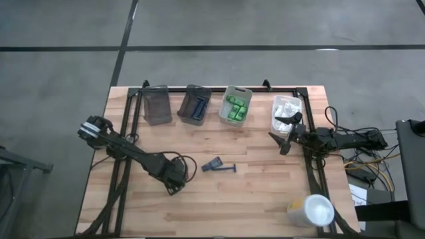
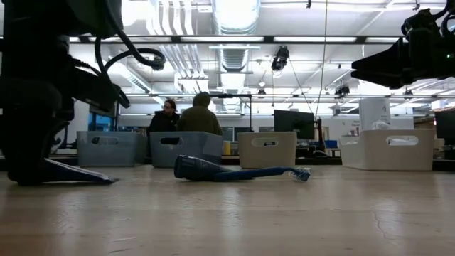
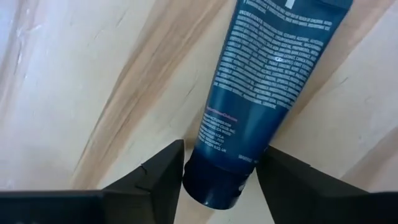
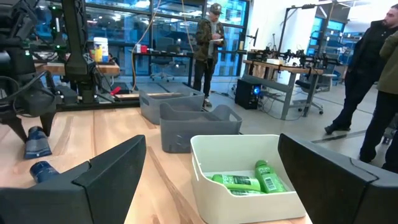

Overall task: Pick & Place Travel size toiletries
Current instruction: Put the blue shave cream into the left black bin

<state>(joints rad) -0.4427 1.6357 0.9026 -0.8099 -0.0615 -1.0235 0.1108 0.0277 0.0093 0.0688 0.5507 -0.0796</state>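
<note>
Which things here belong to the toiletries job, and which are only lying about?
Job: blue tube between the left end effector fingers; blue razor; green packs; white packets; empty grey bin.
Lying about: white cup.

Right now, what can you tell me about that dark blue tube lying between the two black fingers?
The dark blue tube is a small squeeze tube, seemingly soft plastic, printed with fine light text and one pink line. It lies flat on the pale wooden table, its rounded dark cap end pointing toward the left gripper. The gripper's fingers sit on either side of the cap end, close against it; whether they press it yet is unclear. Its far end runs out of view.
</note>
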